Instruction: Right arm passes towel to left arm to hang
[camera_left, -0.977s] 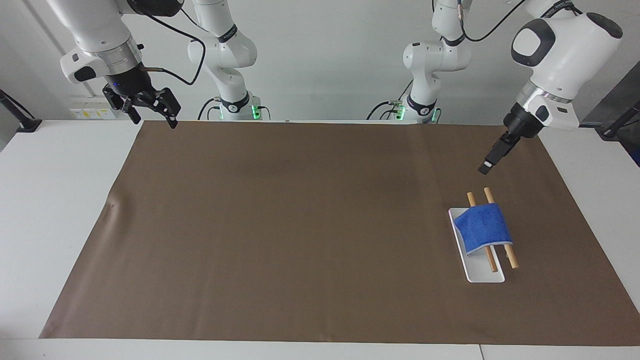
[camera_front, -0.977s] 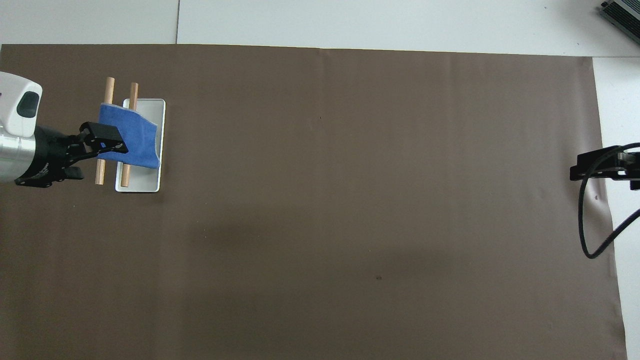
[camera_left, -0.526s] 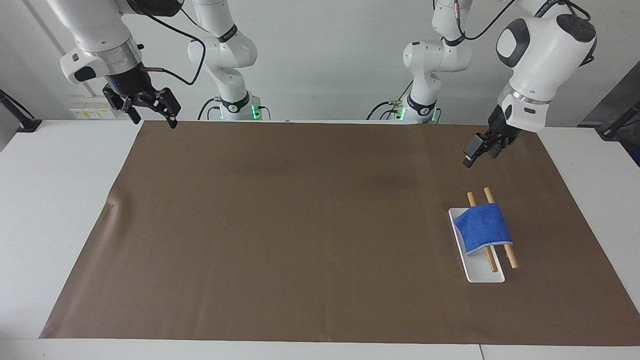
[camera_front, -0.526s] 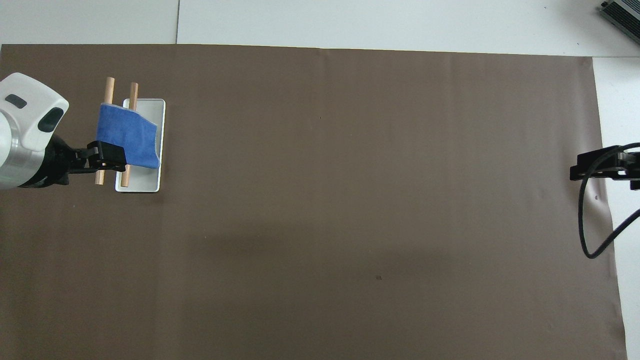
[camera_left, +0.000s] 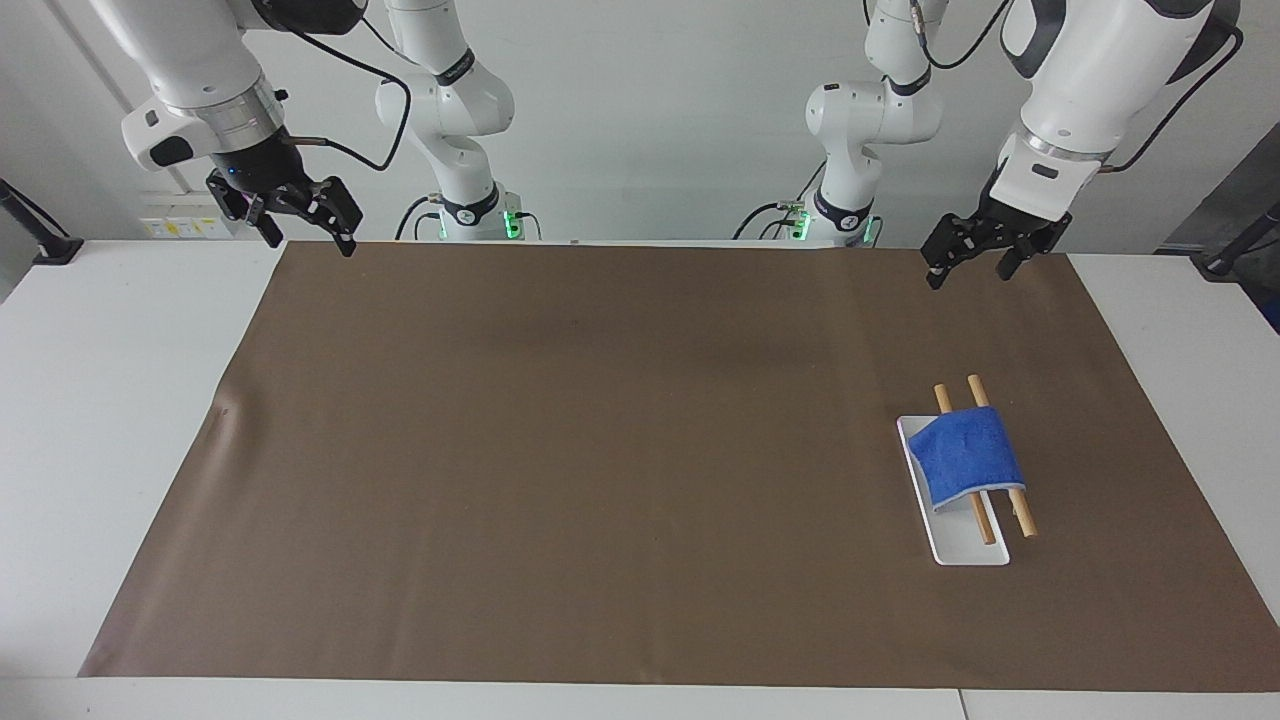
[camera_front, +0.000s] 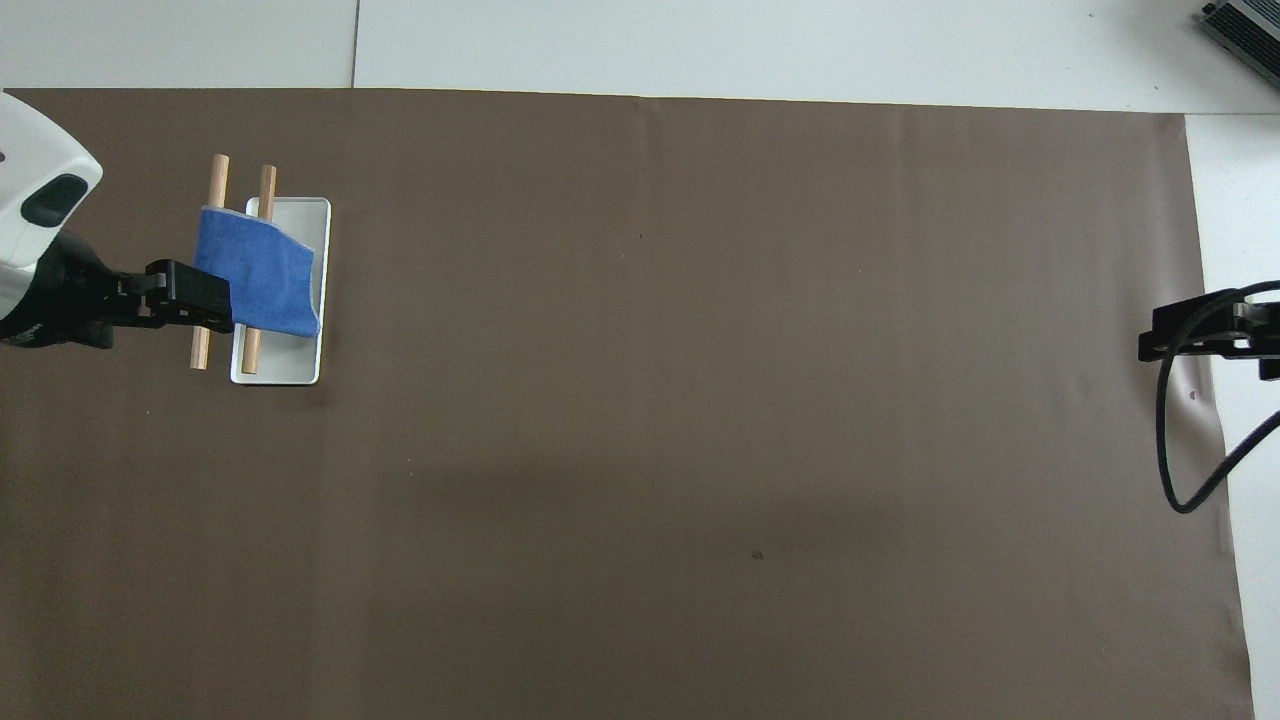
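Note:
The royal-blue towel (camera_left: 968, 455) (camera_front: 258, 272) hangs draped over two wooden rods (camera_left: 1021, 512) (camera_front: 200, 350) of a small rack with a white base (camera_left: 968, 550) (camera_front: 290, 372), toward the left arm's end of the table. My left gripper (camera_left: 967, 272) (camera_front: 200, 305) is open and empty, raised high over the mat at the left arm's end and well apart from the towel. In the overhead view it only overlaps the towel's edge. My right gripper (camera_left: 308, 240) (camera_front: 1160, 340) waits open and empty over the mat's side edge at the right arm's end.
A brown mat (camera_left: 600, 450) (camera_front: 700, 400) covers most of the white table (camera_left: 100, 400). Two slimmer white arms with green lights (camera_left: 460, 130) stand at the robots' edge of the table. A black cable (camera_front: 1180, 450) loops down from the right gripper.
The left arm has risen and drawn back toward the robots, away from the towel, and its wrist has turned. The towel, the rack and the right arm have stayed put.

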